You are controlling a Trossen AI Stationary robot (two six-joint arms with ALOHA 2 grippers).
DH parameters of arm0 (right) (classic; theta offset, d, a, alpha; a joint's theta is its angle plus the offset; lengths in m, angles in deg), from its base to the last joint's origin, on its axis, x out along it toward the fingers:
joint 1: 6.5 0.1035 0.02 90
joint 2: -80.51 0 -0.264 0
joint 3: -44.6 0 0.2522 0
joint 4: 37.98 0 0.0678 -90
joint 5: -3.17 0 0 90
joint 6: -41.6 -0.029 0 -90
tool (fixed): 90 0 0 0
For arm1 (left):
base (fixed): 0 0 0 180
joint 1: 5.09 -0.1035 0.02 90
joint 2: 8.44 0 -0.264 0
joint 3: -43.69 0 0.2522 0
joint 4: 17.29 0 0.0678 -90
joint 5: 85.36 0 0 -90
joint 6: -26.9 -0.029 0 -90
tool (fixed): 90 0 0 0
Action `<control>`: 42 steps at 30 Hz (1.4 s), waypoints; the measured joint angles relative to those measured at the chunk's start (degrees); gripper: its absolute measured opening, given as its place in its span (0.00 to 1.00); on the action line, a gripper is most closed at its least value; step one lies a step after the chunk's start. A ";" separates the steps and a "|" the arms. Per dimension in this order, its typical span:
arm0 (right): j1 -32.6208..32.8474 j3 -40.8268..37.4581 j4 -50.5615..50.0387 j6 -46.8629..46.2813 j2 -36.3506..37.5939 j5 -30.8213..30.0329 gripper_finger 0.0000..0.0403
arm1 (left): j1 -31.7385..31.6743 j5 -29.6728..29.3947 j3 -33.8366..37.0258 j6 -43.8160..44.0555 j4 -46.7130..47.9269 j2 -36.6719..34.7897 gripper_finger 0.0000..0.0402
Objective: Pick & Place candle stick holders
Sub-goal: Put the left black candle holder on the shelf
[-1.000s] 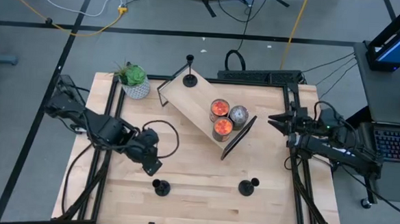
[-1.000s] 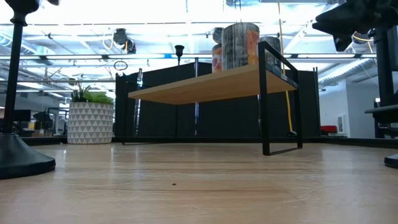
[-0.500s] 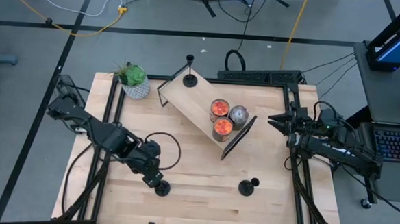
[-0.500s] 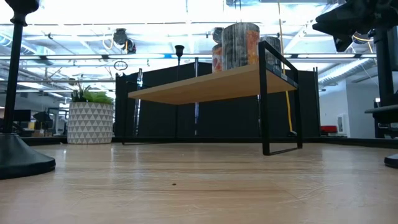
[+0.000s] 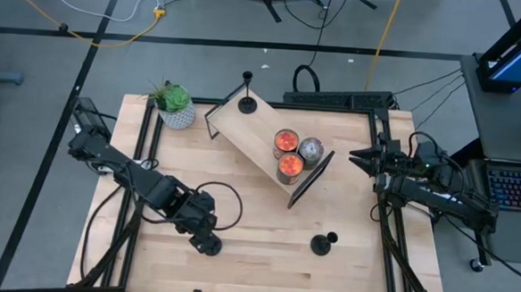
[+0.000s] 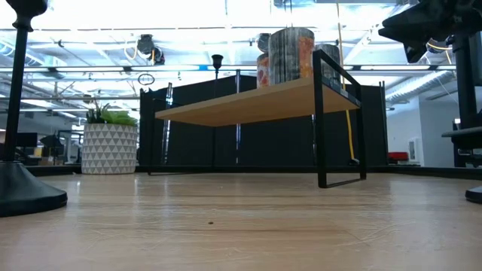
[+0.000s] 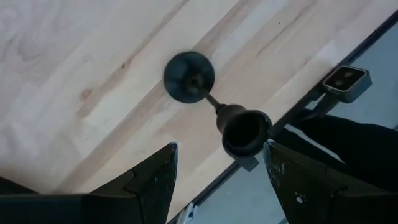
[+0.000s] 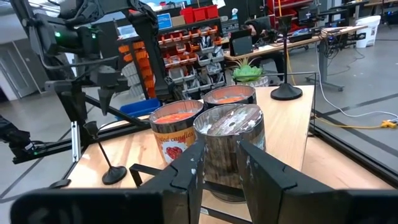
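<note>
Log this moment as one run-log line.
left hand: open, above front-left candle holder | right hand: waiting at table's right edge | holder on shelf: placed

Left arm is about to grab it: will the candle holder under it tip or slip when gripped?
Probably stiff: the candle holder looks like one rigid black piece. Its thin stem could slip or pivot between the open left hand fingers. The wide flat base should resist tipping unless the cup gets bumped.
</note>
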 joint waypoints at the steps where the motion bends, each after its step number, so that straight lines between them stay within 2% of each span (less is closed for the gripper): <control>1: 0.01 0.00 0.00 -0.21 0.00 0.02 0.23 | -0.03 0.01 0.00 -0.42 0.15 0.28 0.62; 9: 0.01 0.00 0.01 -0.72 0.00 0.15 0.23 | 0.02 0.08 0.02 -1.65 1.64 1.60 0.62; 15: 0.01 0.00 0.00 -0.72 0.00 0.15 0.23 | 0.44 0.76 2.72 -1.35 0.48 1.50 0.62; 24: 0.01 0.00 0.00 -0.72 0.00 0.17 0.23 | 0.21 3.01 8.63 -2.02 -7.78 1.26 0.60; 29: 0.01 0.02 0.00 -0.94 0.00 0.15 0.23 | 0.18 2.99 9.27 -2.52 -9.03 1.19 0.48; 39: 0.01 0.02 0.00 -0.96 0.00 0.15 0.23 | -0.41 1.85 9.24 -4.05 -8.74 1.22 0.08; 42: -0.01 0.04 0.00 -0.96 0.00 0.15 0.23 | -0.71 1.48 9.44 -4.50 -7.87 -0.09 0.04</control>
